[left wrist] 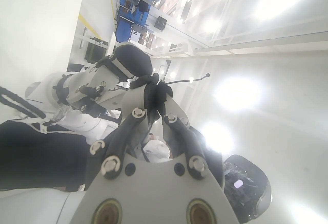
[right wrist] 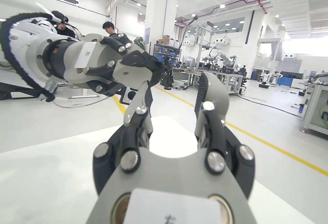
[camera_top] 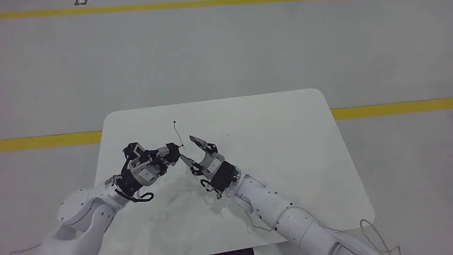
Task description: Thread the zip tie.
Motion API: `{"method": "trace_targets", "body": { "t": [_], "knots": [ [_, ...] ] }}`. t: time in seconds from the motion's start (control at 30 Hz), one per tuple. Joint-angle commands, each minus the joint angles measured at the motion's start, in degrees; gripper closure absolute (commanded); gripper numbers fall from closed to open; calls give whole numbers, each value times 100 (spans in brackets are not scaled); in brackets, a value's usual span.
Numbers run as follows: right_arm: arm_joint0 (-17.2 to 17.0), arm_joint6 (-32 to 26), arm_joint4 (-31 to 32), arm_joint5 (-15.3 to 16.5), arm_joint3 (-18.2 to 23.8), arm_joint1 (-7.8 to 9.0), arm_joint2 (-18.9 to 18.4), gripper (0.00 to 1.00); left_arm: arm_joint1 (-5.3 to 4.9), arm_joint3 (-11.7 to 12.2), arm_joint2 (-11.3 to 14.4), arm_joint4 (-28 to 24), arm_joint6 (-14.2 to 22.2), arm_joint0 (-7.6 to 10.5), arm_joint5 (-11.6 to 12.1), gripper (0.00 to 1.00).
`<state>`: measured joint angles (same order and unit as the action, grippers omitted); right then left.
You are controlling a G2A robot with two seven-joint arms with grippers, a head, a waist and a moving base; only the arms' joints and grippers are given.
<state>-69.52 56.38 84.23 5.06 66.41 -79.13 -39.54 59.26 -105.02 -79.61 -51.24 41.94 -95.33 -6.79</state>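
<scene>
Left fingers (left wrist: 175, 107) pinch the zip tie (left wrist: 185, 81), its end jutting beyond.

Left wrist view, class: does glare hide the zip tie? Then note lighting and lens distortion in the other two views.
Left wrist view: ceiling lamps flare into white patches, yet the zip tie, pinched in the left tool, shows dark against them. Right wrist view: even light; the wide lens makes the open right tool loom. Top view: flat light, no glare on the table.
</scene>
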Motion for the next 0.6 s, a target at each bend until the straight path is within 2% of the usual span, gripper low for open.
{"method": "trace_targets", "body": {
  "t": [0.0,0.13,0.47,0.57],
  "knots": [
    [5,26,7,3,-23,-21,8,69,0,0,0,0,0,0,0,100],
    [4,71,21,-16,-53,-58,10,81,0,0,0,0,0,0,0,100],
    [-7,140,101,-1,-83,-121,-18,86,0,0,0,0,0,0,0,100],
    [-14,171,122,3,-84,-134,-38,93,0,0,0,0,0,0,0,100]
  ]
}}
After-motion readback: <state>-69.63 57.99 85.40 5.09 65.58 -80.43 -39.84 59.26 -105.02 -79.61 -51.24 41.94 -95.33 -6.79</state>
